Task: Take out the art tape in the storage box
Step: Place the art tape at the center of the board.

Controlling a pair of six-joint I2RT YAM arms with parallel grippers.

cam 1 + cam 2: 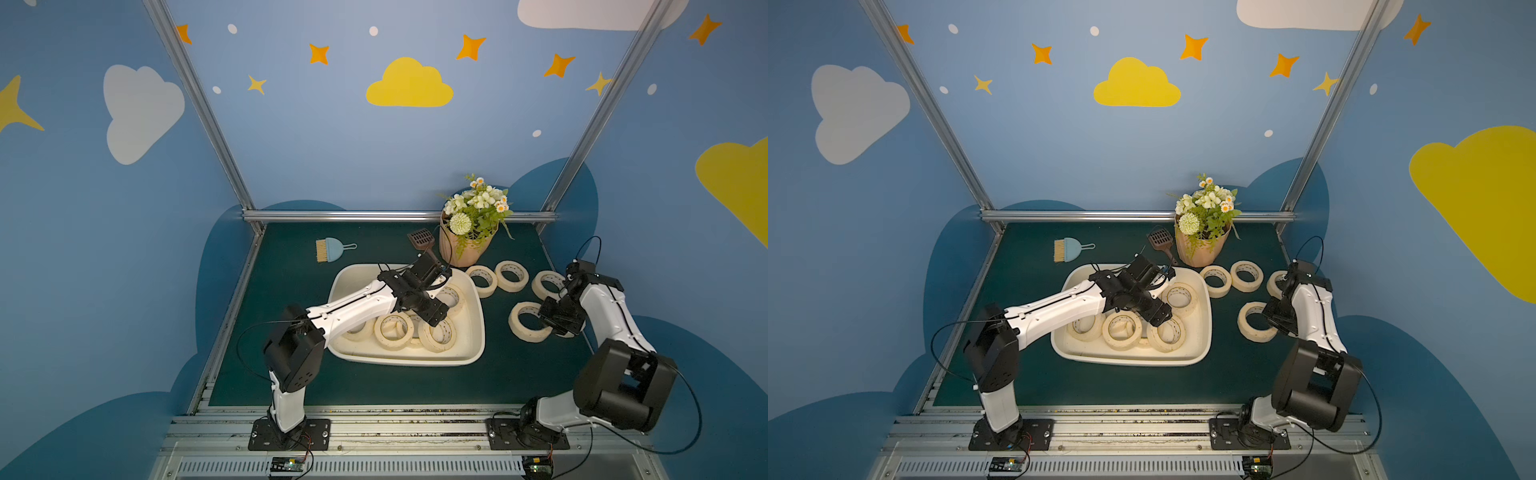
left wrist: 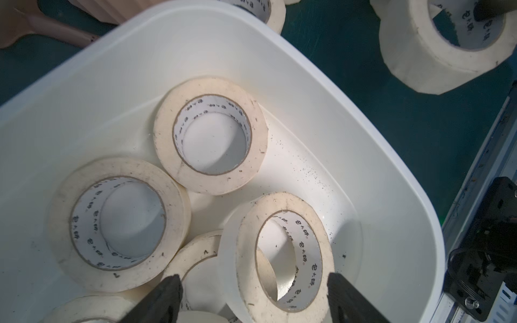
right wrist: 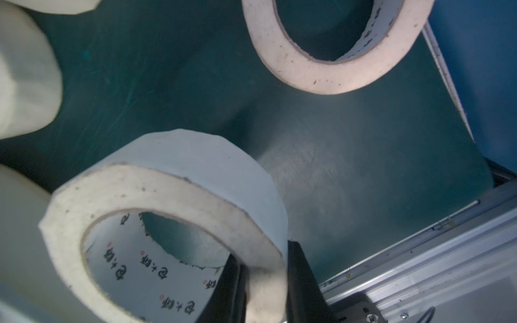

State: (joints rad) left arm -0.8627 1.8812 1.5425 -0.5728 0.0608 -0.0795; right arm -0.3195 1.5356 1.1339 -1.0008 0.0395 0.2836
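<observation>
The storage box (image 1: 399, 360) (image 1: 1133, 360) (image 2: 167, 56), a cream-white tub, lies mid-table with several rolls of art tape (image 1: 392, 345) inside. My left gripper (image 1: 435, 321) (image 1: 1158, 318) (image 2: 254, 282) hangs over the box's right half, open. A tilted roll (image 2: 279, 202) stands between its fingers, with a gap on one side. To the right of the box, on the green mat, my right gripper (image 1: 552, 320) (image 1: 1277, 318) (image 3: 264, 257) is shut on the wall of a tape roll (image 1: 528, 337) (image 3: 167, 181), one finger inside the core and one outside.
Three more tape rolls (image 1: 486, 291) (image 1: 512, 286) (image 1: 540, 286) lie on the mat behind the right gripper. A tan flower pot (image 1: 465, 249) and a brown scoop (image 1: 420, 239) stand just behind the box. A blue brush-and-dustpan (image 1: 330, 249) lies at the back left.
</observation>
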